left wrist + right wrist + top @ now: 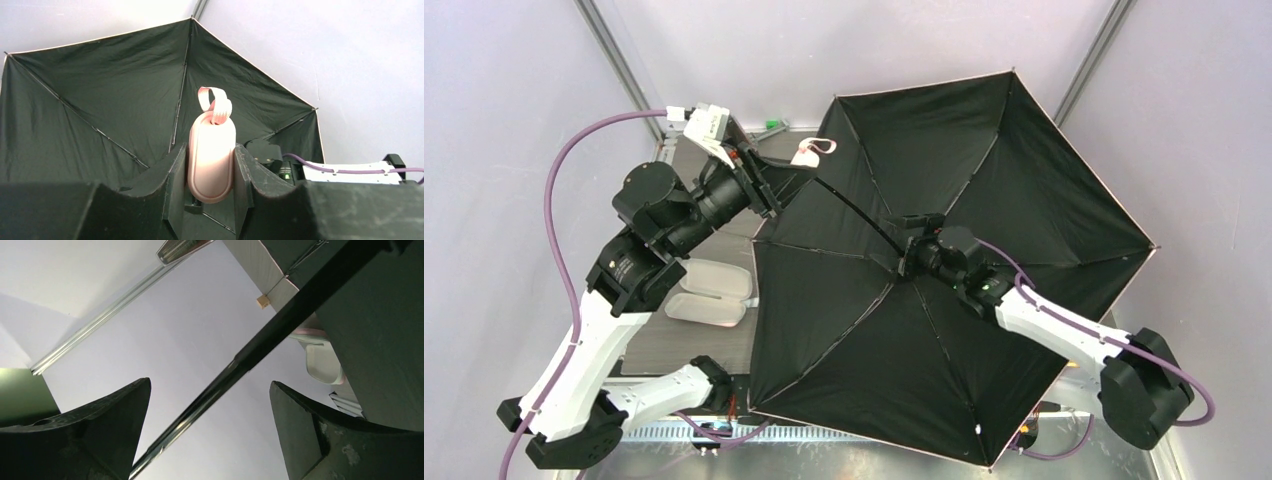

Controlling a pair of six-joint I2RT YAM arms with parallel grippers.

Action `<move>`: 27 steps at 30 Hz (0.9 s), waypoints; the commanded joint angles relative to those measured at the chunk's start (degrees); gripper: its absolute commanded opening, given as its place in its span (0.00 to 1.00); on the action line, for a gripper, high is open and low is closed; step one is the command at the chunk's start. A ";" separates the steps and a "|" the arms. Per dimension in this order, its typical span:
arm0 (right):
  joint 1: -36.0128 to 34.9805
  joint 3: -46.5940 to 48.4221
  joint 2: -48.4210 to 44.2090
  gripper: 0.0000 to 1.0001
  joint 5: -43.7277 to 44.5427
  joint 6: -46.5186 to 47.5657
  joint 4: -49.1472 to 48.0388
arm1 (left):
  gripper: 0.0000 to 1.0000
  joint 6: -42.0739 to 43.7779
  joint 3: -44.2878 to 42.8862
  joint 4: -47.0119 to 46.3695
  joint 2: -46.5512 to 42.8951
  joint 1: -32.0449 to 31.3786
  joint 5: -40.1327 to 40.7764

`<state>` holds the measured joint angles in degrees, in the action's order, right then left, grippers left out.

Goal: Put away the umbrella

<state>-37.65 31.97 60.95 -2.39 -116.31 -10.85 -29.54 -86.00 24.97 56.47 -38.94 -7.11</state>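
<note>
The left gripper (211, 167) is clenching the pink handle (210, 145) of the open umbrella (1024, 180) above the tabletop (674, 345), while the right gripper (210, 390), jaws released, is straddling the shaft (280, 322), likely next gripping it to collapse the umbrella.

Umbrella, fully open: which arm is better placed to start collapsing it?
Right, probably. The right gripper stands open with the shaft running between its fingers, near the canopy hub; the left gripper is occupied, clamped on the pink handle.
</note>
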 commanded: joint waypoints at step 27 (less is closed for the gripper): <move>11.18 47.90 16.73 0.05 -13.34 63.81 8.18 | 0.96 -2.16 -2.03 12.57 -8.43 -0.74 -2.57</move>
<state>-26.98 73.52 74.56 -5.21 -76.49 -2.85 -30.85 -90.32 34.79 48.86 -39.83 -11.51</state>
